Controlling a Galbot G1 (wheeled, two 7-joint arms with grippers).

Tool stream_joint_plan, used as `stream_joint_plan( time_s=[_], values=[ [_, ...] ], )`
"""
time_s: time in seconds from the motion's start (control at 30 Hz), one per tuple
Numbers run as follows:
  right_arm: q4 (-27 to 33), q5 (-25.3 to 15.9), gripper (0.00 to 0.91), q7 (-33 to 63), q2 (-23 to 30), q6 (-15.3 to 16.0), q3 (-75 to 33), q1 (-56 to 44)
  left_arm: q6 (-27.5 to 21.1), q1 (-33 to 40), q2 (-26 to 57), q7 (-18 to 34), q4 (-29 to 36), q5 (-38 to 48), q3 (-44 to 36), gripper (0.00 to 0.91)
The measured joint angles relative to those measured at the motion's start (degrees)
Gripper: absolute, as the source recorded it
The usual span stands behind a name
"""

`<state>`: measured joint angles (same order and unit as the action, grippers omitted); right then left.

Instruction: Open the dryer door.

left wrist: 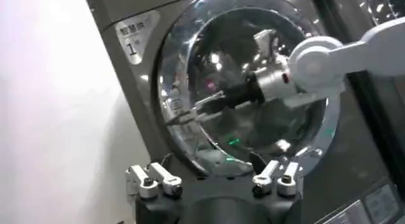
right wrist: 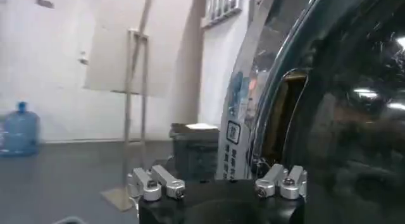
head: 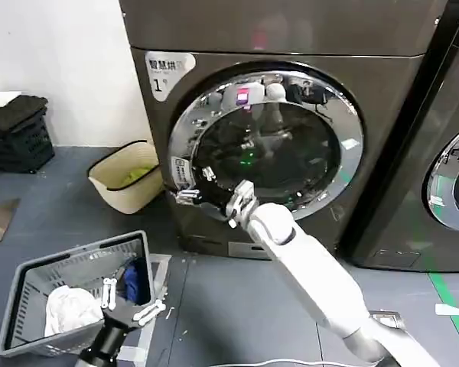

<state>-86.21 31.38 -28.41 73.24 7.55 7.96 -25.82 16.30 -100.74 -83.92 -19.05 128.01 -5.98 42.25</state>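
Observation:
The dryer door (head: 268, 145) is a round chrome-ringed porthole with dark glass, on the dark machine bearing a white "1" sticker (head: 164, 73). It lies against the machine's front. My right gripper (head: 193, 187) reaches up from the lower right to the door's left rim, fingers apart and holding nothing. The left wrist view shows that same right gripper (left wrist: 186, 112) at the chrome ring of the door (left wrist: 215, 42). In the right wrist view the door's edge (right wrist: 354, 118) runs close beside my right gripper (right wrist: 218, 181). My left gripper (head: 128, 302) hangs open over the basket, well short of the machine.
A grey basket (head: 30, 283) holding white cloth stands on the floor at the lower left. A beige bin (head: 126, 180) sits beside the machine, with black crates (head: 19, 130) further left. A neighbouring machine (head: 451, 176) stands to the right, with green floor tape (head: 451, 306) in front of it.

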Motion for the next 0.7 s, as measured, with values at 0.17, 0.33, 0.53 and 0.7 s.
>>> stream_joint_plan(
  time_s=[0.17, 0.33, 0.53, 0.7],
  values=[
    [-1.1, 0.9, 0.907, -2.9, -1.5, -0.4, -0.1, -0.4, -2.5, 1.1, 0.7, -0.8, 0.1, 4.1, 1.9, 0.907],
    [-2.3, 3.1, 0.907, -5.5, -3.3, -1.4, -0.2, -0.6, -4.2, 2.2, 1.9, -1.1, 0.1, 7.9, 5.3, 0.907],
    [-3.4, 5.1, 0.907, -10.3, -5.6, -2.2, -1.0, -1.4, -6.1, 3.4, 3.9, -1.4, -0.1, 11.7, 9.3, 0.907],
    [-4.2, 6.5, 0.907, -14.5, -7.4, -2.5, -1.6, -2.2, -7.4, 4.3, 5.4, -1.3, -0.1, 13.7, 10.8, 0.907]
  ],
)
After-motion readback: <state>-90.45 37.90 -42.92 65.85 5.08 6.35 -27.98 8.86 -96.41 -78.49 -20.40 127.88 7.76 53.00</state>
